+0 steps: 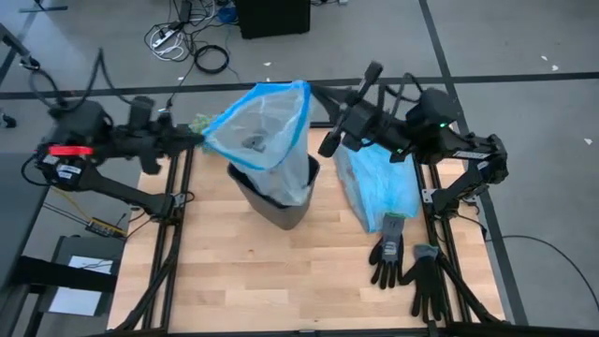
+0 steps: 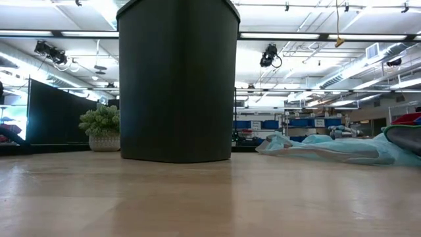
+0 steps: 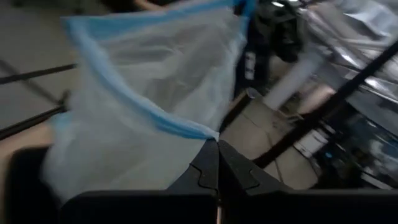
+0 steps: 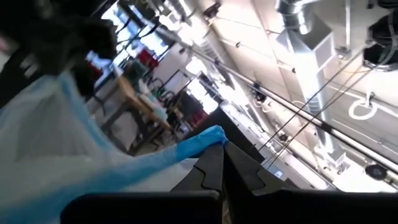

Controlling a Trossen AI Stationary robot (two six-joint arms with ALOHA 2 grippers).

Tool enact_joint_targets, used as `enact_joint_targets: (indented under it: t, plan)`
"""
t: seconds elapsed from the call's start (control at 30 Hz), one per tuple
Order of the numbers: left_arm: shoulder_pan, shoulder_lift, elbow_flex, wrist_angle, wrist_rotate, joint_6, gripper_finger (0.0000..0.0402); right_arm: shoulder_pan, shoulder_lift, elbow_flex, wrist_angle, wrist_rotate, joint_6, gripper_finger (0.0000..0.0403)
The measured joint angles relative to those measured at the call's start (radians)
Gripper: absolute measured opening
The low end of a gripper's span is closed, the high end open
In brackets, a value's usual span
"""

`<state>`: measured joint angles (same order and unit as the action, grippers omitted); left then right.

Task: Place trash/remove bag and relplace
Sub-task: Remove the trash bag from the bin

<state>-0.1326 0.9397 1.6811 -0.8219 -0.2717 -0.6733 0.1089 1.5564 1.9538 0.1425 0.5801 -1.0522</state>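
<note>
**Both grippers pinch the bag's rim above the bin**

From table height the black bin (image 2: pixel 177 79) fills the middle and its top is cut off, so the bag and both grippers cannot be seen from there. Inside the bag, a small dark lump (image 1: pixel 254 142) lies against the plastic; what it is cannot be made out. The lower part of the bag disappears into the bin.

The bag (image 1: pixel 262 126), translucent grey-white with a blue rim, is stretched open and lifted above the bin, between the two arms. The left gripper (image 1: pixel 199 136) is closed tight on the rim at the bag's left corner; its wrist view shows the fingers (image 3: pixel 205 171) shut with the blue edge caught at their tips. The right gripper (image 1: pixel 315 91) is closed on the rim at the far right corner, blue plastic bunched at its fingertips (image 4: pixel 211 165).

To the right of the bin a light-blue plastic bag (image 1: pixel 379 187) lies on the wooden table (image 1: pixel 281 271); nearer, at the right, lie two black gloves (image 1: pixel 407 267). A green fuzzy clump (image 1: pixel 198 122) sits just beside the left gripper.
</note>
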Motion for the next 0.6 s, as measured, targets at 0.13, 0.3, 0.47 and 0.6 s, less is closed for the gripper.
enact_joint_targets:
  t: [0.13, 0.3, 0.47, 0.6]
  plan:
    - [0.0, 0.053, -0.028, 0.102, 0.087, 0.066, 0.0004, 0.002, 0.001, 0.04, 0.01, -0.007, 0.032, 0.0]
    - [0.0, 0.107, -0.033, 0.103, 0.127, 0.095, 0.0004, 0.005, -0.009, 0.062, 0.05, -0.025, 0.127, 0.0]
    - [0.0, 0.131, -0.023, 0.192, 0.123, 0.18, 0.0004, -0.005, -0.004, 0.06, 0.076, -0.003, 0.054, 0.0]
    - [0.0, 0.129, 0.019, 0.379, 0.114, 0.322, 0.0004, 0.034, -0.015, 0.117, 0.146, -0.017, 0.036, 0.0]
